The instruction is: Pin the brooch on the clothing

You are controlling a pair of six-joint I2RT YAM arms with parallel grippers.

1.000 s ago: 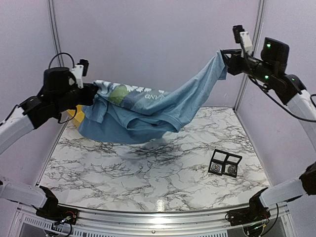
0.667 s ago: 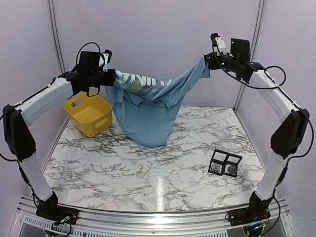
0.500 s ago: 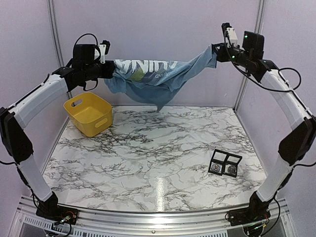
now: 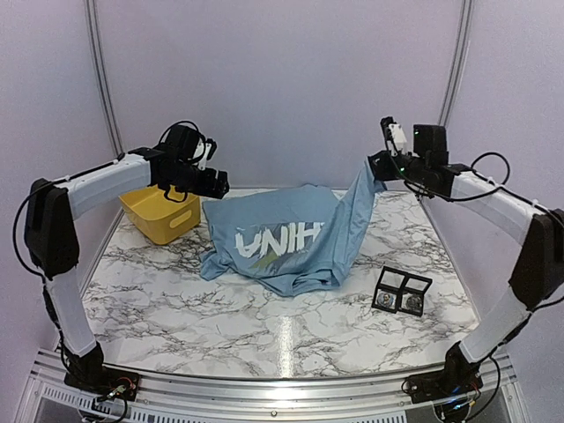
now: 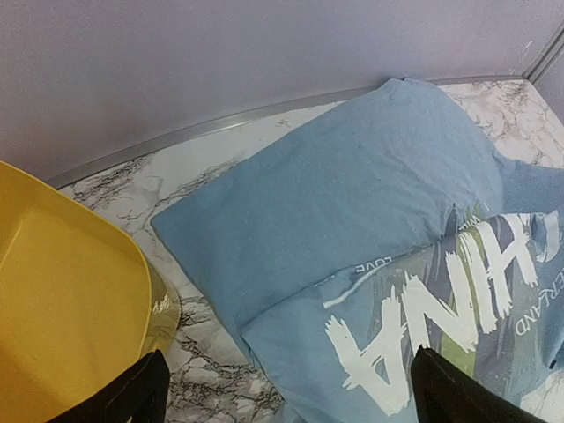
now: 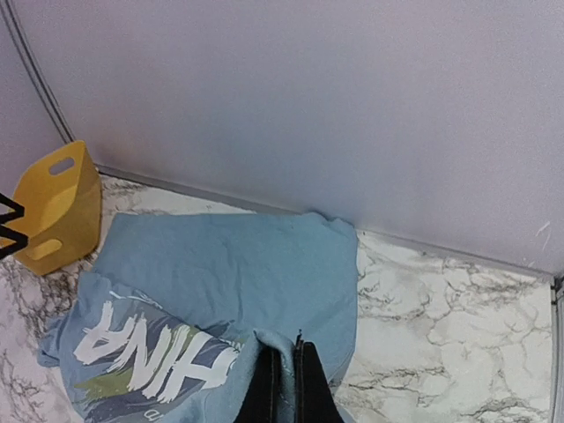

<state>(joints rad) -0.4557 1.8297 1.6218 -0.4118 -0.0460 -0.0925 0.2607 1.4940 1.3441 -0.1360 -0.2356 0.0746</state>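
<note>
The clothing (image 4: pixel 291 231), a light blue T-shirt with white lettering, lies crumpled on the marble table (image 4: pixel 264 326), print side up. Its right edge rises to my right gripper (image 4: pixel 374 167), which is shut on a fold of the fabric (image 6: pixel 278 339) high above the table. My left gripper (image 4: pixel 218 183) hovers open above the shirt's left edge, with nothing between its fingers (image 5: pixel 145 392). In the left wrist view the shirt (image 5: pixel 352 203) spreads out below the open jaws. A black open case (image 4: pixel 403 292) at the right front holds two small round pieces that look like brooches.
A yellow basket (image 4: pixel 159 207) stands at the back left, close beside the left gripper and the shirt's edge; it also shows in the left wrist view (image 5: pixel 62 308). The back wall (image 4: pixel 282 88) runs right behind the shirt.
The shirt, stretched in the air between both grippers, has come down onto the table. My left gripper has let go and opened. Both arms have dropped lower; the right still holds its corner.
</note>
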